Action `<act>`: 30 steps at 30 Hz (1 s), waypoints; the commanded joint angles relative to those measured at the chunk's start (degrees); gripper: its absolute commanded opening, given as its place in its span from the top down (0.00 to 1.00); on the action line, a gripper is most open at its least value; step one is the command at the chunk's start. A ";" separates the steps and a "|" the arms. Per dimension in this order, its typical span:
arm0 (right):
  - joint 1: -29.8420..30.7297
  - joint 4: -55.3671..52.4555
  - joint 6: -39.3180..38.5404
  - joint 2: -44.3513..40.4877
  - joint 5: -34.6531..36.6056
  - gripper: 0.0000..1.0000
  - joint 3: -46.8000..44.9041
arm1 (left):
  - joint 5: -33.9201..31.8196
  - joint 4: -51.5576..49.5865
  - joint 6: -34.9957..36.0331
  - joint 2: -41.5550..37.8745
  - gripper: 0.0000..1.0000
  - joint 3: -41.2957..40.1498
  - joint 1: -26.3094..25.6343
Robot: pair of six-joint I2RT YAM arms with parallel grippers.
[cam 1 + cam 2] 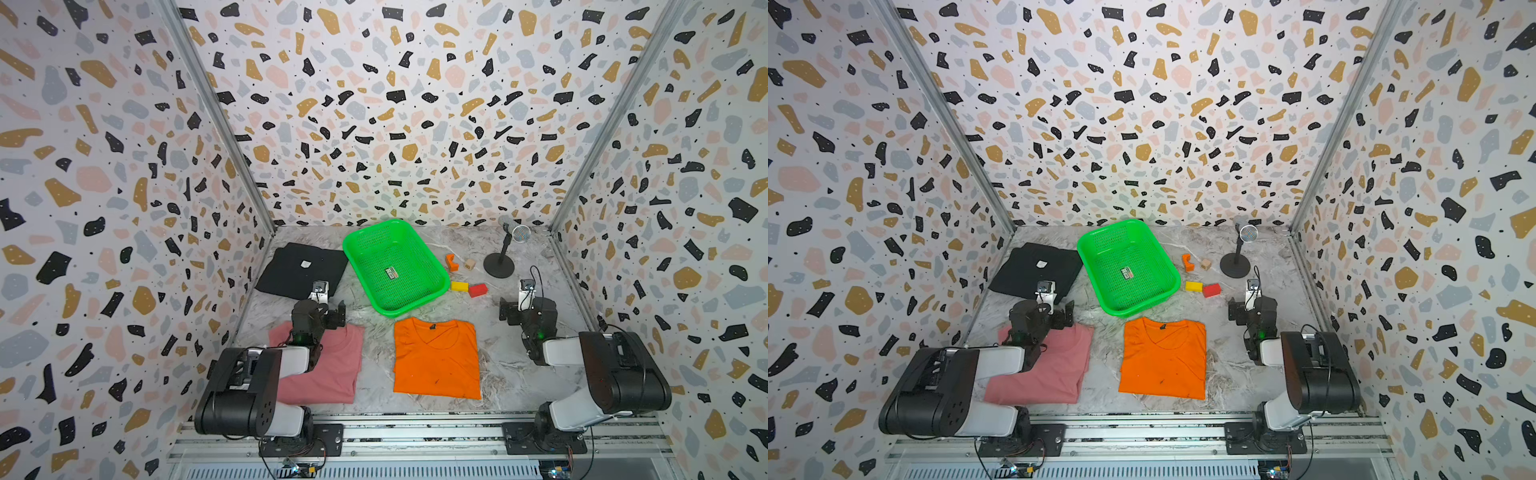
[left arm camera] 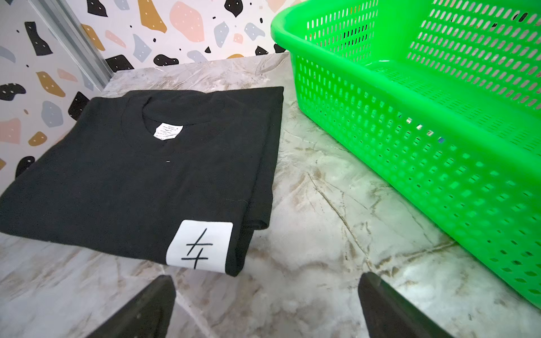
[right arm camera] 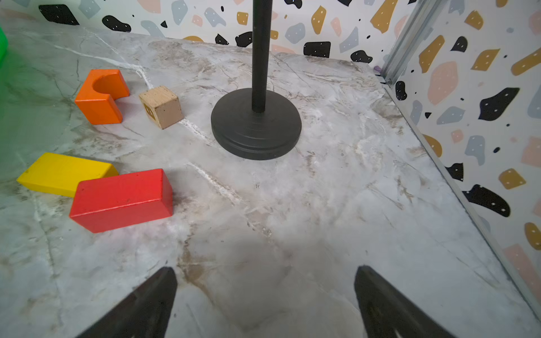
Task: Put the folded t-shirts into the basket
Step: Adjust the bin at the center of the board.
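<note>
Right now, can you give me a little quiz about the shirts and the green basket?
1. True or false: a shirt already lies inside the green basket.
2. How many folded shirts lie outside it? A) one B) two C) three
3. Fill in: the left gripper and the right gripper both stand ____.
Key: 1 false, it holds no shirt. 2 C: the black shirt, pink shirt and orange shirt. 3 open.

The basket (image 2: 409,140) is glossy perforated plastic; the black t-shirt (image 2: 131,181), matt cloth. The table (image 3: 322,204) looks smooth and marbled. At the basket's three o'clock, a cube (image 3: 161,106) is bare wood.
</note>
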 commanded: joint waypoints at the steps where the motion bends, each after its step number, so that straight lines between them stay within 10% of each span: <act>1: 0.02 -1.00 0.44 -0.54 0.53 0.00 1.58 | -0.16 3.69 -0.41 -0.10 0.00 0.76 0.06; 18: 0.03 -0.19 0.73 -0.94 1.05 0.00 0.87 | -1.51 1.31 0.11 -0.82 0.00 1.24 -0.85; 24: 0.09 16.08 2.30 -8.80 6.75 0.00 -11.01 | -1.24 0.50 0.29 -1.33 0.00 1.57 -0.95; 30: 0.36 -22.93 15.05 -33.96 14.61 0.00 -3.10 | 2.00 -16.37 1.46 -8.50 0.00 8.46 -0.73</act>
